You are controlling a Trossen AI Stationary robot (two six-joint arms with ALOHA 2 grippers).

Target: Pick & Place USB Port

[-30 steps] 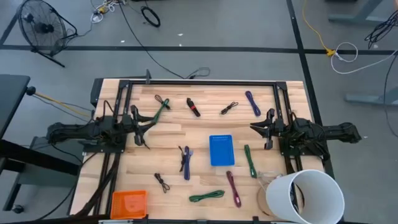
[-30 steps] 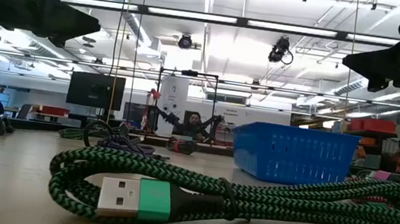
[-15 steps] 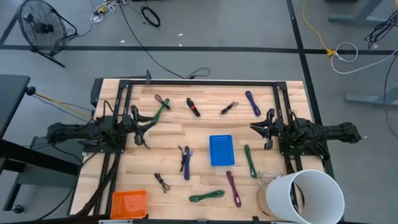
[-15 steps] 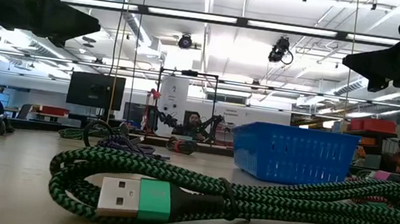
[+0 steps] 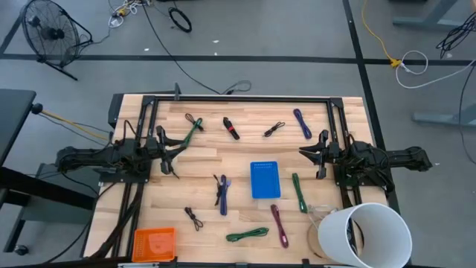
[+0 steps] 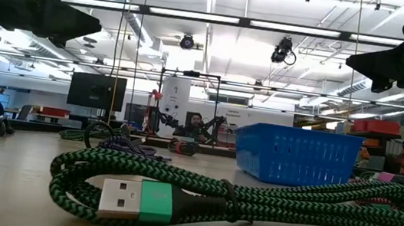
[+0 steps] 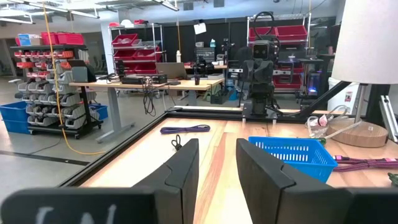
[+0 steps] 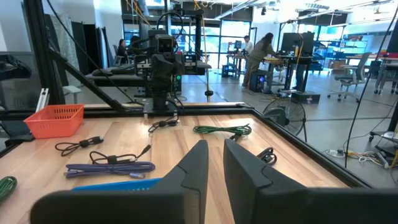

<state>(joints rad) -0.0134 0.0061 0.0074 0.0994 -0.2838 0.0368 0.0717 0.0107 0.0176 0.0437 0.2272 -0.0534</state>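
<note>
Several coiled USB cables lie flat on the wooden table. Nearest the near edge are a green braided one [image 5: 247, 235] with its USB plug [image 6: 122, 198], a maroon one [image 5: 279, 225], a second green one [image 5: 298, 192] and a purple-blue one [image 5: 222, 193]. A blue basket [image 5: 265, 179] stands mid-table. My left gripper [image 5: 172, 146] [image 7: 216, 146] hovers at the table's left side, and my right gripper [image 5: 303, 152] [image 8: 214, 146] hovers at the right side. Both point inward. Each shows a narrow gap between its fingers and nothing in it.
An orange basket [image 5: 154, 243] sits at the near left corner and a tall white bucket [image 5: 364, 234] at the near right corner. More cables lie along the far side: green-black [image 5: 192, 128], red-black [image 5: 231, 128], black [image 5: 274, 129], purple [image 5: 302, 123]. A black frame [image 5: 238, 99] borders the table.
</note>
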